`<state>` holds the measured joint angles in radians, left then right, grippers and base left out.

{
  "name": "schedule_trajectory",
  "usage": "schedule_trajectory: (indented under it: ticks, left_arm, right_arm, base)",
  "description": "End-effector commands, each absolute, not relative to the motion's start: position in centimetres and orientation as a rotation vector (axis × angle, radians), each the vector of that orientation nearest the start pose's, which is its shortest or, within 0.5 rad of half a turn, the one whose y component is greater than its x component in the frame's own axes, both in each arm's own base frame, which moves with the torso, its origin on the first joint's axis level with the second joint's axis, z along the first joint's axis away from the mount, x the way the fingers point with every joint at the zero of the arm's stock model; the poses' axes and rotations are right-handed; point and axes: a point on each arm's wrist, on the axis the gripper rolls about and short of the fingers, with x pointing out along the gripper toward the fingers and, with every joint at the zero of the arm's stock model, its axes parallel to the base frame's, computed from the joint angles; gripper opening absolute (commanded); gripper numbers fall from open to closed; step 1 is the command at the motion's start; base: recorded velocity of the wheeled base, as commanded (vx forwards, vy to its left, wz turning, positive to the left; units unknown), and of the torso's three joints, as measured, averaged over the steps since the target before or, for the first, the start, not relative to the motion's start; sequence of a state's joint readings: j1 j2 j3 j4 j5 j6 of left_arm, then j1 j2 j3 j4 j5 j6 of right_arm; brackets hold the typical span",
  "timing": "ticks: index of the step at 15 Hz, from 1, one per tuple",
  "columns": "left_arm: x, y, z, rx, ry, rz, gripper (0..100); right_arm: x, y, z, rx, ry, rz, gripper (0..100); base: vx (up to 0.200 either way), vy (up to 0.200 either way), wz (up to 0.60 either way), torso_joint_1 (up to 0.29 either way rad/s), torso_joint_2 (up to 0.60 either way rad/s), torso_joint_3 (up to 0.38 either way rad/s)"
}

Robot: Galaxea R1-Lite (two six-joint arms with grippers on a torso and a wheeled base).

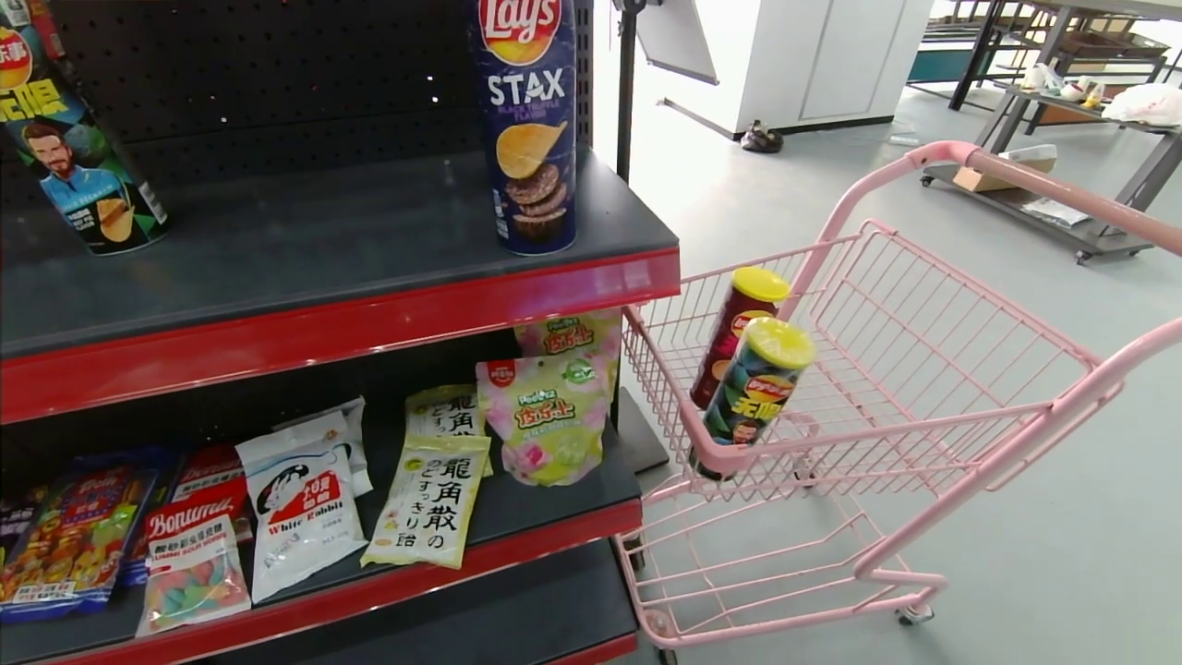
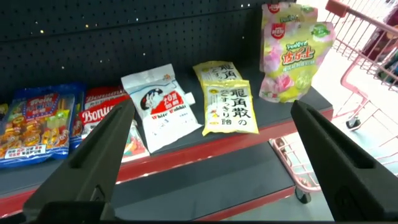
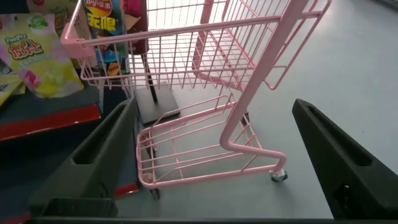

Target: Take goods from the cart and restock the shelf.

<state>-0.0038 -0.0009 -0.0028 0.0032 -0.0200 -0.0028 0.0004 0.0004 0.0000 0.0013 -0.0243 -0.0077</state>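
Head view: the green can [image 1: 753, 392] and red can [image 1: 739, 332] stand in the cart [image 1: 1062, 420], in the corner nearest the shelf [image 1: 369, 319]. Their long axes are near upright, yellow lids up and tipped away from the shelf.
Upper tier [image 1: 323, 240]: a blue can [image 1: 531, 129] stands upright near the cart end.
Room: grey floor [image 1: 1016, 573], with tables [image 1: 1090, 102] behind.
Left wrist view: the left gripper [image 2: 212, 106] is spread wide and empty, before the bags [image 2: 161, 109] lying on the lower tier [image 2: 217, 149].
Right wrist view: the right gripper [image 3: 212, 104] is spread wide and empty, facing the cart's lower rack [image 3: 199, 155] and a wheel [image 3: 278, 176].
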Motion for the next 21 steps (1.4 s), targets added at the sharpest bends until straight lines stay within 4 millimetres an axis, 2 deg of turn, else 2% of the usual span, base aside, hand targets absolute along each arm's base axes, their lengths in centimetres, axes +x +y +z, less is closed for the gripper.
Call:
schedule_trajectory:
  ticks: [1, 2, 10, 11, 12, 13, 14, 15, 16, 17, 18, 20, 21]
  left_arm:
    - [-2.3, 0.0, 7.6, -0.003, 0.0, -0.023, 100]
    - [-2.3, 0.0, 7.6, -0.003, 0.0, -0.025, 100]
    - [-2.3, 0.0, 7.6, -0.003, 0.0, -0.021, 100]
    - [-2.3, 0.0, 7.6, -0.003, 0.0, -0.02, 100]
    - [-2.3, 0.0, 7.6, -0.003, 0.0, -0.018, 100]
    - [-2.3, 0.0, 7.6, -0.003, 0.0, -0.02, 100]
    - [-2.3, 0.0, 7.6, -0.002, 0.0, -0.018, 100]
    - [-2.3, 0.0, 7.6, -0.002, 0.0, -0.018, 100]
    - [-2.3, 0.0, 7.6, -0.002, 0.0, -0.02, 100]
    - [-2.3, 0.0, 7.6, -0.002, 0.0, -0.02, 100]
    - [-2.3, 0.0, 7.6, -0.002, 0.0, -0.018, 100]
    - [-2.3, 0.0, 7.6, -0.003, 0.0, -0.02, 100]
    - [-2.3, 0.0, 7.6, -0.002, 0.0, -0.018, 100]
  right_arm:
    - [-2.2, -0.1, 7.6, -0.009, 0.011, -0.021, 100]
    - [-1.9, -0.1, 7.6, -0.011, 0.052, -0.017, 100]
    - [-2.0, 0.0, 7.7, -0.071, 0.028, 0.038, 100]
    - [-2.3, 0.1, 9.9, -0.06, -0.029, 0.087, 100]
    - [-0.1, 0.3, 18.7, 0.038, 0.002, 0.17, 100]
    - [0.6, 0.3, 20.4, 0.073, 0.006, 0.17, 100]
    - [5.8, 0.7, 29.1, 0.193, -0.014, 0.222, 100]
    - [9.4, 1.4, 29.7, 0.171, 0.045, 0.269, 100]
    - [11.9, 2.4, 29.2, 0.175, 0.055, 0.325, 100]
    - [14.9, 3.3, 28.3, 0.182, 0.053, 0.353, 100]
    - [18.7, 4.1, 25.9, 0.182, 0.044, 0.36, 100]
    - [21.2, 5.6, 23.0, 0.179, 0.157, 0.432, 100]
    - [21.8, 5.9, 22.4, 0.179, 0.183, 0.447, 100]
  base:
    - [0.0, 0.0, 0.0, -0.051, 0.21, 0.159]
    - [0.0, 0.0, 0.0, -0.027, 0.13, 0.1]
    - [0.0, 0.0, 0.0, -0.002, 0.01, 0.007]
    - [0.0, 0.0, 0.0, 0.0, 0.0, 0.0]
    - [0.0, 0.0, 0.0, 0.0, 0.0, 0.0]
    - [0.0, 0.0, 0.0, 0.0, 0.0, 0.0]
    - [0.0, 0.0, 0.0, 0.0, 0.0, 0.0]
    - [0.0, 0.0, 0.0, 0.0, 0.0, 0.0]
    - [0.0, 0.0, 0.0, 0.0, 0.0, 0.0]
    - [0.0, 0.0, 0.0, 0.0, 0.0, 0.0]
    - [0.0, 0.0, 0.0, 0.0, 0.0, 0.0]
    - [0.0, 0.0, 0.0, 0.0, 0.0, 0.0]
    - [0.0, 0.0, 0.0, 0.0, 0.0, 0.0]
